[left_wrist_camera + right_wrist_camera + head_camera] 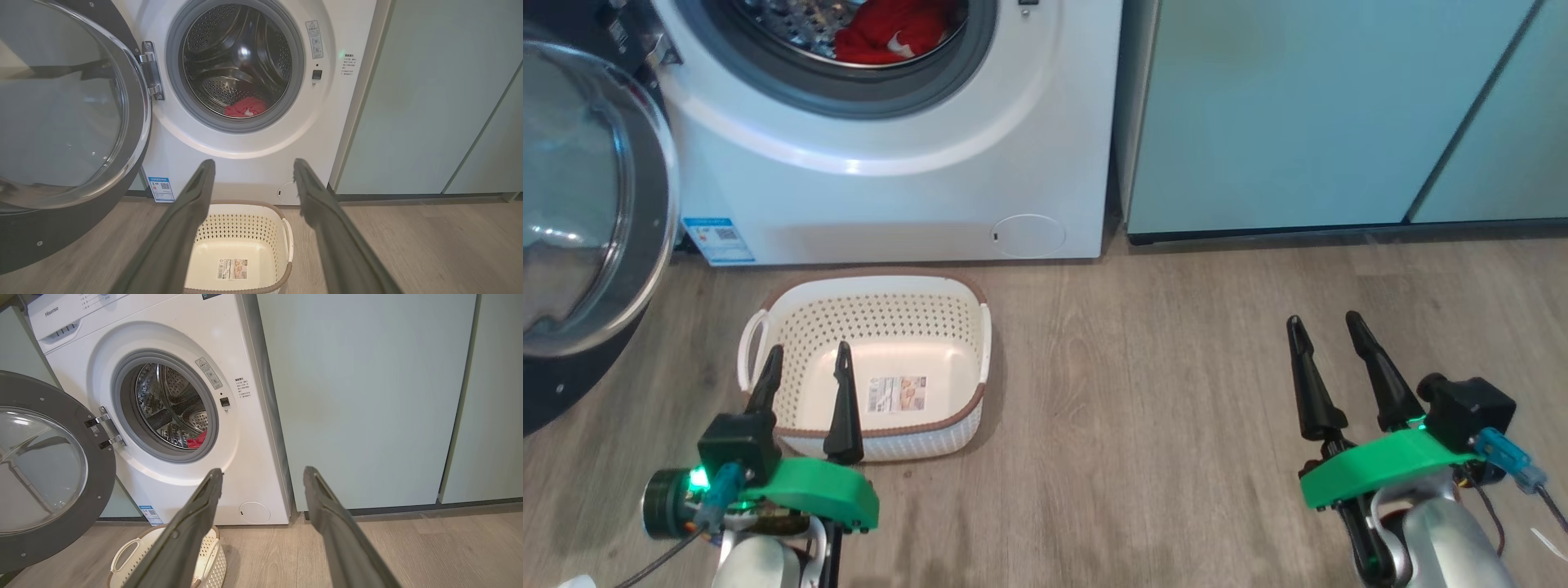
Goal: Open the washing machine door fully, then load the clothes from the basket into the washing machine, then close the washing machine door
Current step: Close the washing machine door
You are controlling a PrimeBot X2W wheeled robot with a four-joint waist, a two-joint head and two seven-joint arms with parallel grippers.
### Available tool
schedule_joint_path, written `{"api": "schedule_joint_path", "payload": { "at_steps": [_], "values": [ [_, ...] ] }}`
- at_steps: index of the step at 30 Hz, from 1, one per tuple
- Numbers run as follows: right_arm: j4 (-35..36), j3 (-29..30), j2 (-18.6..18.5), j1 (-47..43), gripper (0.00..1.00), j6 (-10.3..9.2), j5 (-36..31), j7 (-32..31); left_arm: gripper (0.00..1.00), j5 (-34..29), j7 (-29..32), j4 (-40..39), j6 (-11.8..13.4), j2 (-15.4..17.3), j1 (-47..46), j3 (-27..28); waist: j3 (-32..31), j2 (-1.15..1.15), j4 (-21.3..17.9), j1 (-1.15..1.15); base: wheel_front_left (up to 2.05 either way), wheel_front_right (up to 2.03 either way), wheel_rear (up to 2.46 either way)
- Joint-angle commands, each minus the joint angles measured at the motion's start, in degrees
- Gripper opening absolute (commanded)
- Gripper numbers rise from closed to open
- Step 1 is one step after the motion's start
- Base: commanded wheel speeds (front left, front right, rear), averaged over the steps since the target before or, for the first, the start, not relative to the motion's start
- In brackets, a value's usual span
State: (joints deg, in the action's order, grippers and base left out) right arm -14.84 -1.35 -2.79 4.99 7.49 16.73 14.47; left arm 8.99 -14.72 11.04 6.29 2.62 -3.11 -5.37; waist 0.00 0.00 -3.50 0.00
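We find the open door (580, 204), its left edge cut off, up-left of our nearer left gripper (809, 359), fingers apart by the empty basket (874, 282), the clothes (890, 33) inside the washing machine (890, 204), and our right gripper (1323, 327) spread, well off right.

The Hisense logo (52, 311) stands in grey letters on the top panel of the washing machine (245, 449), at the upper left of the right wrist view. It is the only wording that can be read.

A blue energy sticker (719, 239) with a QR code sits at the lower left of the machine's front. Right of the drum opening there is a warning label (314, 38) with a triangle sign, and beside it a block of small print (348, 64). A label sticker (897, 394) with a barcode lies on the bottom of the basket (866, 314). The print on all four is too small to read.
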Motion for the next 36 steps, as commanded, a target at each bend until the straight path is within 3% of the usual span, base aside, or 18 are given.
{"api": "schedule_joint_path", "payload": {
  "at_steps": [1,11,30,36],
  "values": [
    [2.35,-1.01,-0.09,0.72,1.00,0.00,0.03,0.53,1.00,-0.02,-0.28,-1.98,0.31,0.26,-1.61,1.67,0.47,0.00,0.83,0.00,0.00,0.00,0.00],
    [4.95,-0.62,-0.09,0.49,1.00,0.00,0.46,0.53,1.00,-0.29,-0.28,-1.69,0.11,0.26,-3.49,1.06,3.57,0.00,8.95,0.00,0.00,0.00,0.00],
    [5.85,-1.90,-0.09,-0.95,1.00,0.00,3.34,0.53,1.00,-2.81,-0.28,-1.25,-1.30,0.26,-2.10,4.05,1.15,0.00,32.67,0.00,0.00,0.00,0.00],
    [3.92,-6.26,-0.09,2.29,1.00,0.00,2.34,0.53,1.00,-1.24,-0.28,-3.96,0.98,0.26,-0.43,6.48,3.30,0.00,34.54,0.00,0.00,0.00,0.00]
  ]
}}
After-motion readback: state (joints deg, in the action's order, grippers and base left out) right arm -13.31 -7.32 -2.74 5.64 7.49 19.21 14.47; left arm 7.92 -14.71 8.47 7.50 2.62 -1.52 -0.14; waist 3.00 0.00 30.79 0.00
